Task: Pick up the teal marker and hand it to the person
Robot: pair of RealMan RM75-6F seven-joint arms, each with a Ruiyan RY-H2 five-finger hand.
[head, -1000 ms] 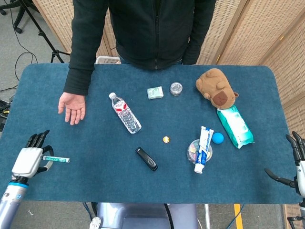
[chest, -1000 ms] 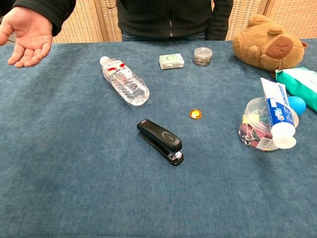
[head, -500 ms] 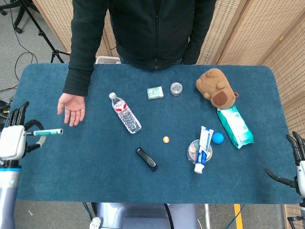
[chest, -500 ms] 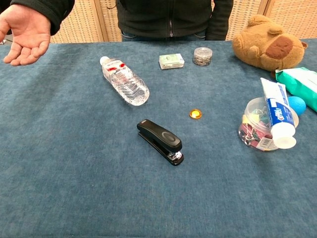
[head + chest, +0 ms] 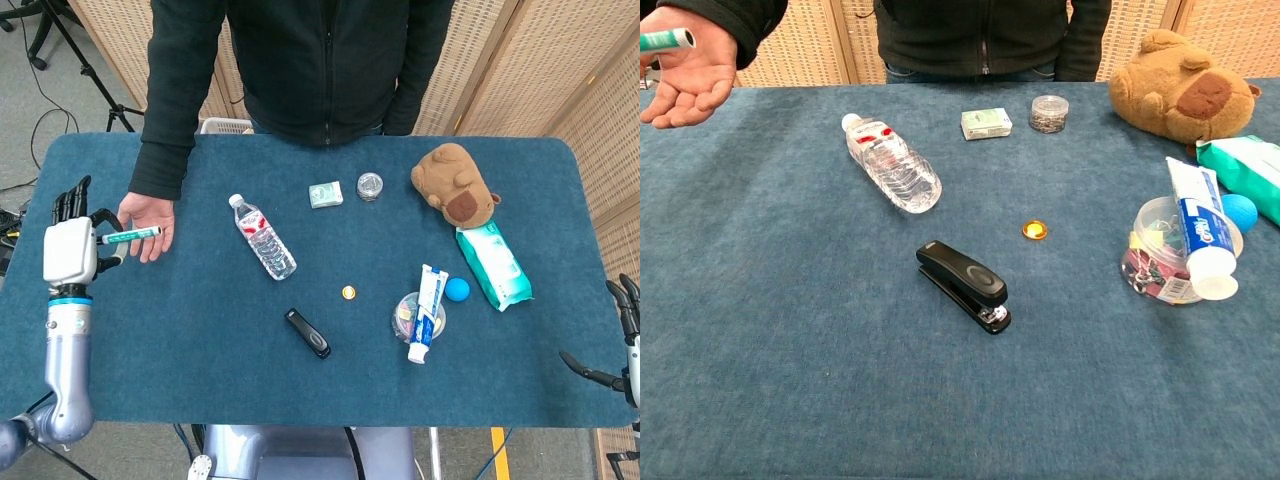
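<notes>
My left hand [image 5: 72, 245] holds the teal marker [image 5: 131, 236] at the far left, above the table. The marker lies level, its white tip over the person's open palm [image 5: 150, 222]. In the chest view only the marker's tip [image 5: 667, 40] shows at the top left, over the person's palm [image 5: 690, 70]; the left hand itself is out of that frame. My right hand [image 5: 622, 345] shows at the right edge of the head view, fingers spread, holding nothing.
On the blue table [image 5: 200, 330] lie a water bottle [image 5: 263, 237], black stapler [image 5: 307, 332], small orange cap [image 5: 348, 292], toothpaste [image 5: 427, 312] on a clip jar, blue ball [image 5: 457, 289], wipes pack [image 5: 492, 264], plush toy [image 5: 455, 185], small box [image 5: 325, 194] and round tin [image 5: 370, 185].
My left hand has carried the marker away from me and up, from the table's near left to over the person's palm. The right hand stays put.
</notes>
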